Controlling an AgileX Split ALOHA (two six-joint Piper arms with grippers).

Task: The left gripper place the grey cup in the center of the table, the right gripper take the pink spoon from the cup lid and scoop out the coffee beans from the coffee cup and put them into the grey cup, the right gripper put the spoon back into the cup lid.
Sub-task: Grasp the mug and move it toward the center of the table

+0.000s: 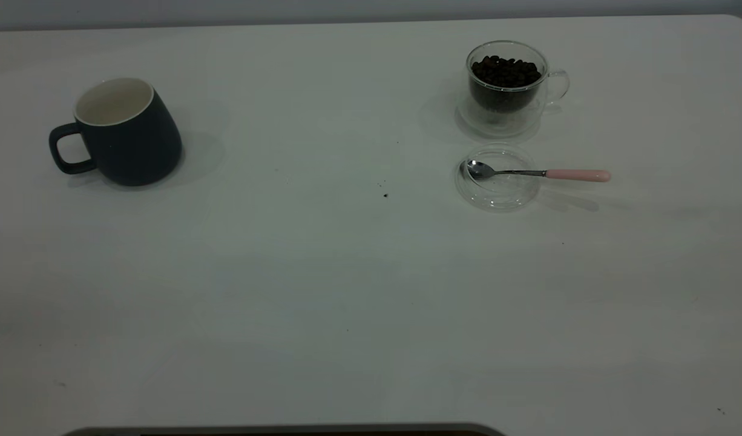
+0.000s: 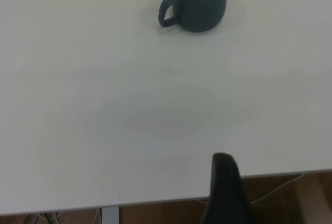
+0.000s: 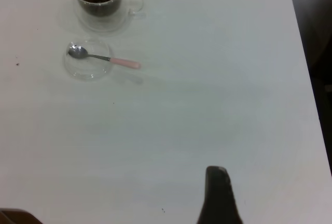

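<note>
The grey cup (image 1: 126, 132) stands upright and empty at the far left of the white table (image 1: 322, 272), handle to the left; it also shows in the left wrist view (image 2: 199, 2). The clear coffee cup (image 1: 508, 85) holds coffee beans (image 1: 505, 71) at the far right. In front of it the pink spoon (image 1: 537, 173) lies with its bowl in the cup lid (image 1: 498, 179) and its handle pointing right. The right wrist view shows the coffee cup (image 3: 99, 1), spoon (image 3: 104, 57) and lid (image 3: 87, 64). The left gripper (image 2: 224, 164) and right gripper (image 3: 217, 175) hang back near the table's edges, each a single dark tip, empty.
A few dark specks (image 1: 385, 194) lie near the table's middle. A dark rim (image 1: 286, 430) shows at the table's near edge. The table's edge and the floor below show in the left wrist view (image 2: 280, 193).
</note>
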